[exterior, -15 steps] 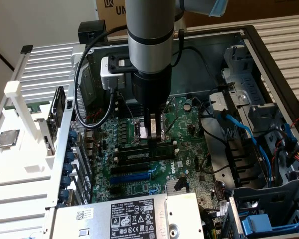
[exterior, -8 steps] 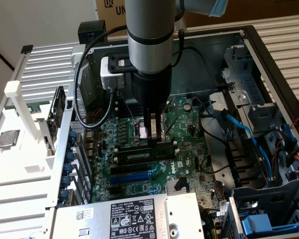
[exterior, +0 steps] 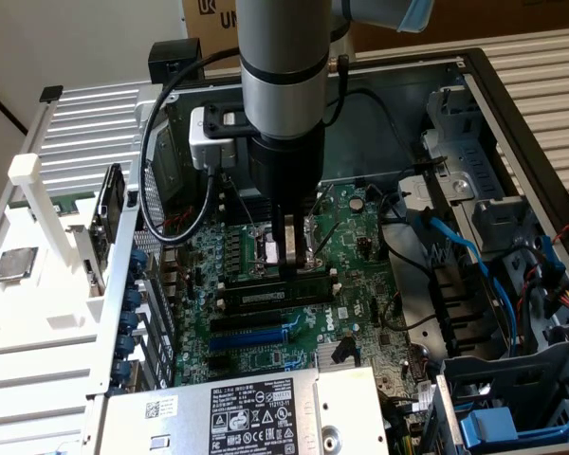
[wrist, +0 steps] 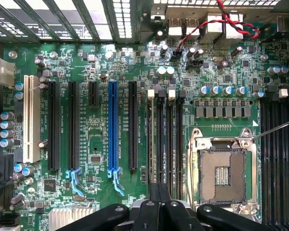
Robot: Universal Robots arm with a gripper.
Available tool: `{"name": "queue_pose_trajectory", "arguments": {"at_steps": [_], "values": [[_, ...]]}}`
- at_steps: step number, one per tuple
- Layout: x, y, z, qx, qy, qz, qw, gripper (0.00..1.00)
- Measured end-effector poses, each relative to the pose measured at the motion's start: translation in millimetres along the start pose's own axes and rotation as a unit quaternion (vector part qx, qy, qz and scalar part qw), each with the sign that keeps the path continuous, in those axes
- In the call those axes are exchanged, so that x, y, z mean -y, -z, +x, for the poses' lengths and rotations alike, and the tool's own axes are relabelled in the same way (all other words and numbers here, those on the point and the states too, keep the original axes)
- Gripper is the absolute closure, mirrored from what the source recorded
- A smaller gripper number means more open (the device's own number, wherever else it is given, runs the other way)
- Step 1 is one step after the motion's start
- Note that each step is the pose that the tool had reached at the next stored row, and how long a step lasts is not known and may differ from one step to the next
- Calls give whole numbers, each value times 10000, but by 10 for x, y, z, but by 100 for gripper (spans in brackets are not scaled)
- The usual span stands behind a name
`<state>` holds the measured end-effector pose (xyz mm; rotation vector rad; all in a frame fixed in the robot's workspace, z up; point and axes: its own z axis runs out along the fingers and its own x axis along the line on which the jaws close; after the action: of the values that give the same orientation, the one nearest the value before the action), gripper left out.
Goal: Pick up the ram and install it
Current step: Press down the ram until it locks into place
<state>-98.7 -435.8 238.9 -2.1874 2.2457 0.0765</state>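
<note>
The ram [exterior: 275,293], a long thin stick with a pale label, stands on edge along one of the black memory slots [exterior: 266,310] on the green motherboard [exterior: 256,355] inside the open computer case. My gripper [exterior: 293,269] points straight down right above the ram's middle. Its two fingers are pressed together with nothing between them. I cannot tell whether the fingertips touch the ram's top edge. In the wrist view the shut gripper [wrist: 159,188] hangs over the row of memory slots [wrist: 169,139], beside the open CPU socket [wrist: 223,171].
A silver CPU chip [exterior: 14,263] lies on the white rack at the exterior view's left. The power supply [exterior: 256,412] fills the near edge. Blue cables [exterior: 455,248] and drive cages [exterior: 512,398] crowd the right. A black cable [exterior: 156,180] loops off my wrist.
</note>
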Motion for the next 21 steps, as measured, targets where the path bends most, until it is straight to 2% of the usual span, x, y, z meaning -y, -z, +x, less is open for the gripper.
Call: {"name": "queue_pose_trajectory", "arguments": {"at_steps": [5,12,21], "values": [[-35,-3,-4,-8,0,0,10000,90],[-65,-33,-19,-42,0,2,10000,90],[-59,-49,-20,-92,5,3,10000,90]]}}
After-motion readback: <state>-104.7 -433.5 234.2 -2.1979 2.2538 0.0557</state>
